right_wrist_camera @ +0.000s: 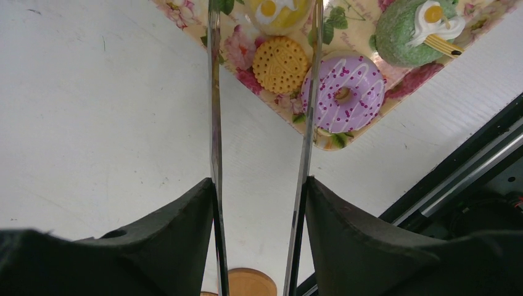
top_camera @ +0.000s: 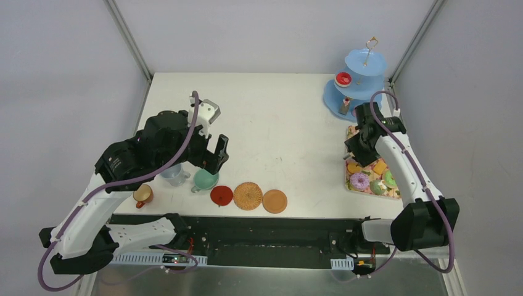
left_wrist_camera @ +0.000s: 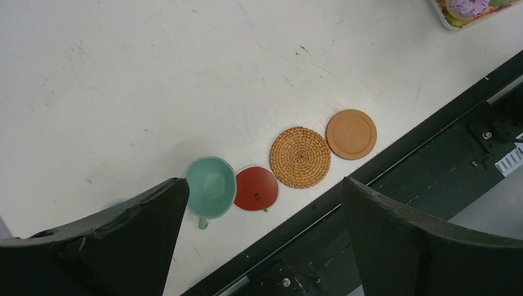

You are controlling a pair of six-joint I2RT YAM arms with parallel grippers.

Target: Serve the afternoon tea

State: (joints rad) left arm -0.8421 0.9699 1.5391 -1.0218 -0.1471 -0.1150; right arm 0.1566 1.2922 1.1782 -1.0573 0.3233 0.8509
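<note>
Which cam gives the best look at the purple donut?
Right wrist: purple donut large and sharp, sprinkles visible, though the tongs cross its edge. Top external shows the donut small; left wrist crops it at the frame corner.
</note>
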